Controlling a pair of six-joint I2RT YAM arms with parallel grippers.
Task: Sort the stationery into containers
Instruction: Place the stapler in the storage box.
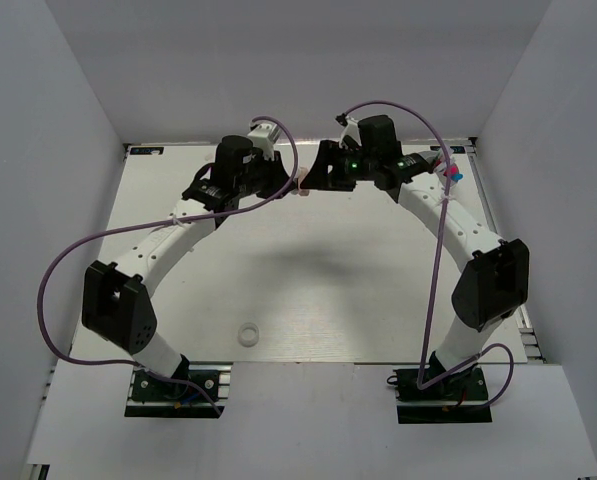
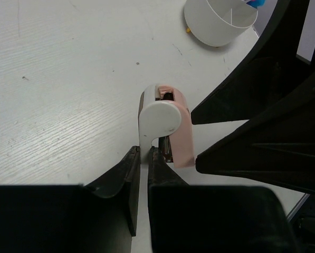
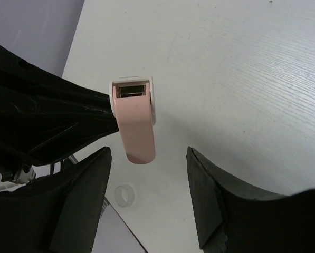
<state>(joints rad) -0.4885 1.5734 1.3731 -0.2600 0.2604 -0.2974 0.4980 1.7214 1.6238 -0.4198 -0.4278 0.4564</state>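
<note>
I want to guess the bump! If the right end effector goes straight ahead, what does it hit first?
Probably the pink-and-white stationery piece, just ahead of the open right end effector and pinched by the left end effector. Depth is hard to judge.

Bowed inward at left arm (image 1: 168,240) and right arm (image 1: 458,225), wrists nearly meeting far out; clamping a pink-and-white dispenser (image 2: 162,116) in the left gripper (image 2: 144,155); spread wide at the right gripper (image 3: 146,158), touching nothing.
</note>
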